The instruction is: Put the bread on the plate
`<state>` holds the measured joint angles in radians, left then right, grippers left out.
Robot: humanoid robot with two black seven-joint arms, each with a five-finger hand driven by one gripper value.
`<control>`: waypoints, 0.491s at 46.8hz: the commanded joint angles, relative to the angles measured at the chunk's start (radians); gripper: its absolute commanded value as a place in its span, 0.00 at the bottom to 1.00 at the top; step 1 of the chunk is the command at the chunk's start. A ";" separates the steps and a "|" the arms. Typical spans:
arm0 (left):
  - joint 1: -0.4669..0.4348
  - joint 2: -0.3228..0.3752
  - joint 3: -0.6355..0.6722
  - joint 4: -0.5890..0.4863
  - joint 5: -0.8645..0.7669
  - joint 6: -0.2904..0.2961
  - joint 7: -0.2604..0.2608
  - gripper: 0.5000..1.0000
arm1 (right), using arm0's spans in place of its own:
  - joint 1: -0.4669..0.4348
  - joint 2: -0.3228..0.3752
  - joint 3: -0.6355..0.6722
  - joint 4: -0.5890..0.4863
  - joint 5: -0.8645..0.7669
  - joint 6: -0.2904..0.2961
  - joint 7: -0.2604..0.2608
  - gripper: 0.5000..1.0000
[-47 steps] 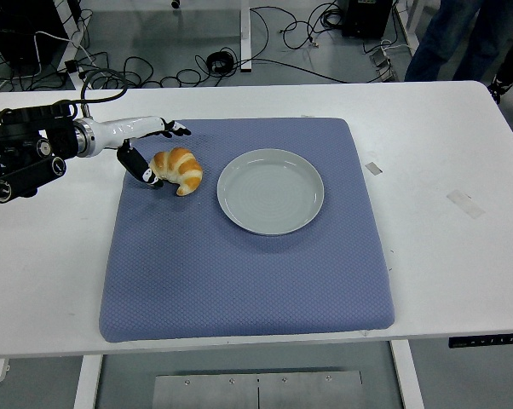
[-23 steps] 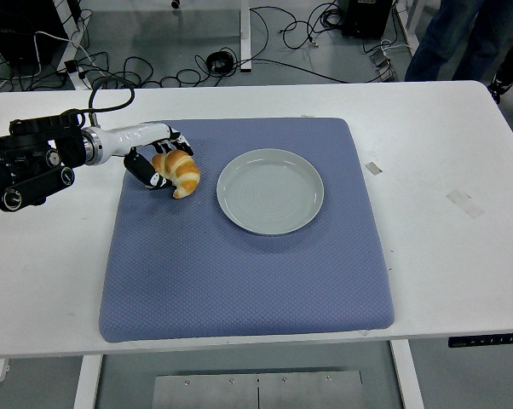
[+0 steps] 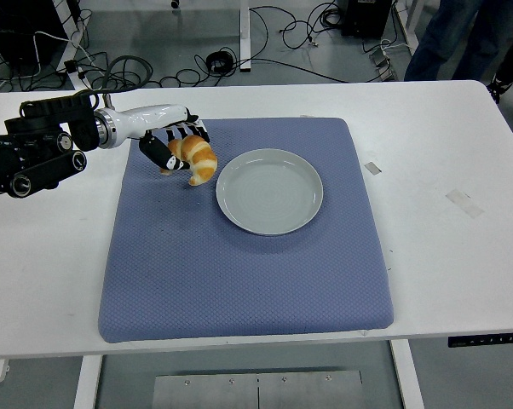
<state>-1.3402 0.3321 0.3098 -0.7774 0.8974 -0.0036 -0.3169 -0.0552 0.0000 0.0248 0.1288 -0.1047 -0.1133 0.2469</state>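
The left hand (image 3: 167,143) reaches in from the left edge over the far left part of the blue mat (image 3: 239,256), and its black fingers (image 3: 158,152) are curled around the bread (image 3: 194,158), a golden croissant, grasping its left end. The croissant sits just beside the left rim of the plate (image 3: 269,192), over the mat and not over the plate; whether it touches the mat or is lifted clear cannot be told. Its long axis runs diagonally, from the gripped end at the upper left down to a free tip pointing toward the near right, close to the plate's rim. The plate is pale grey-green, round, and lies near the middle of the mat with nothing between it and the croissant. The mat covers much of the white table (image 3: 461,256). Two small pieces of tape (image 3: 373,168) lie on the bare table to the right. Cables (image 3: 265,34) trail across the floor beyond the table, and a person's legs (image 3: 448,34) stand at the top right.
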 commanded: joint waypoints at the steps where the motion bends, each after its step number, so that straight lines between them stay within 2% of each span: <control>1: -0.004 -0.011 -0.001 -0.002 0.000 0.001 -0.019 0.00 | 0.000 0.000 0.000 0.000 0.000 0.001 0.000 1.00; 15: -0.089 -0.077 -0.005 -0.052 0.001 -0.001 -0.039 0.00 | 0.000 0.000 0.000 0.000 0.000 0.000 0.000 1.00; 23: -0.094 -0.131 0.006 -0.049 0.006 -0.001 -0.042 0.00 | 0.000 0.000 0.001 0.000 0.000 0.000 0.000 1.00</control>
<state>-1.4341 0.2217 0.3091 -0.8303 0.9014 -0.0045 -0.3607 -0.0553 0.0000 0.0246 0.1289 -0.1043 -0.1132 0.2469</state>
